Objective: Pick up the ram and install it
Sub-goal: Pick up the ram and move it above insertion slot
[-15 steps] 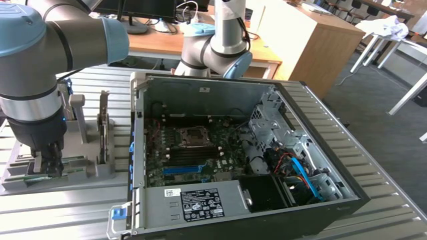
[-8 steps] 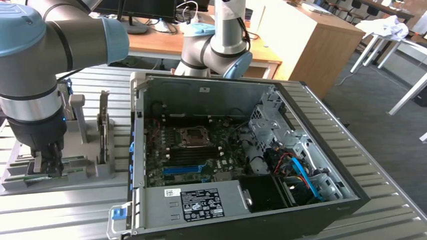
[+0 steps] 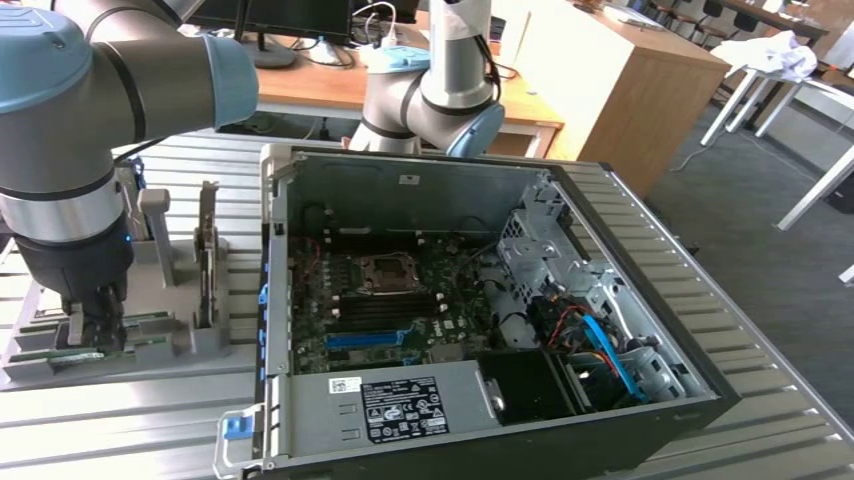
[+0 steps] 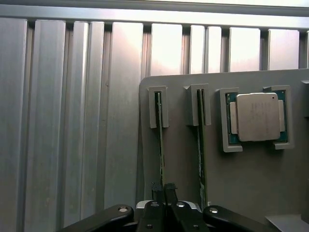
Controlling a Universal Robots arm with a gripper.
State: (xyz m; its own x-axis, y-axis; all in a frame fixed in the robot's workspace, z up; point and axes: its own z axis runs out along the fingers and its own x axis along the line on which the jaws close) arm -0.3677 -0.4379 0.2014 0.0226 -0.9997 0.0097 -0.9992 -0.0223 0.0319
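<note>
ram (image 4: 160,135) | upright in holder (image 4: 251,188) (edge-on) | claw (image 4: 163,187) pinched shut on it

Slatted table (image 3: 134,440) carries case (image 3: 414,185), holder (image 3: 200,350)

A wooden desk (image 3: 314,92) with dark screens (image 3: 274,15) stands behind the ribbed metal table (image 3: 781,425). A tall wooden cabinet (image 3: 627,90) stands on the grey floor (image 3: 747,205) beside it.

The ram (image 4: 160,140) is a slim green stick with dark parts. It stands on its long edge in a narrow slot of the grey holder (image 4: 251,183), on the table (image 4: 72,121) at the exterior view's left, beside the open computer case (image 3: 400,190). The tool (image 4: 163,187) pinches its upper edge.
</note>
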